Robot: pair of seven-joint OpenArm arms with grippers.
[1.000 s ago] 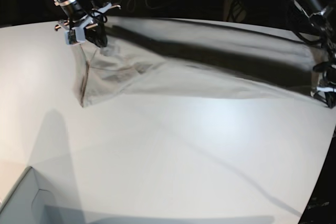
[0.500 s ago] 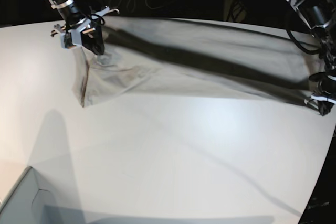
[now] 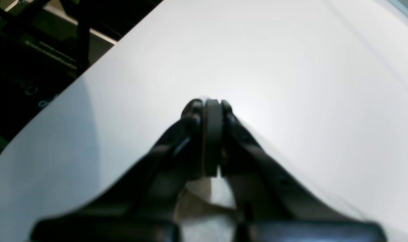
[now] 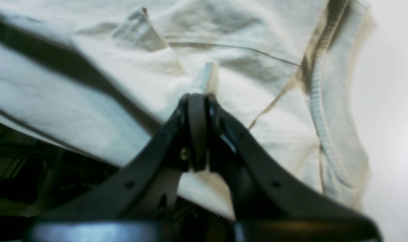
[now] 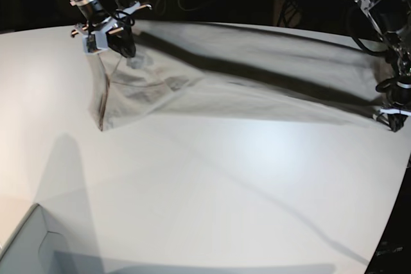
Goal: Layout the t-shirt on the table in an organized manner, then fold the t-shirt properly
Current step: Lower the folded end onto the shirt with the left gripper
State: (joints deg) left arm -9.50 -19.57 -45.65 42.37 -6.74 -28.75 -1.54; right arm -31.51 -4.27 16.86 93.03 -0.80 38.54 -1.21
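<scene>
the t-shirt (image 5: pixel 237 88) lies stretched across the far side of the white worktop (image 5: pixel 212 190), pulled long between the two arms. the right claw (image 5: pixel 119 43), at the left of the base view, is shut tight on a fold of the shirt near the ribbed collar (image 4: pixel 319 111). a moment ago it sat a bit more to the left, and now it has swung a little toward the middle and the cloth under it has bunched up a bit more. the left claw (image 5: pixel 393 115), at the far right edge of the worktop, has come down a little from where it was; it is squeezed together too, and its wrist view shows pale cloth tucked just behind its tips, so it looks like it holds the other end. this looks like the spreading-out step, with no fold made yet. the right arm leans down from the back corner and the left arm hangs down steeply over the edge.
</scene>
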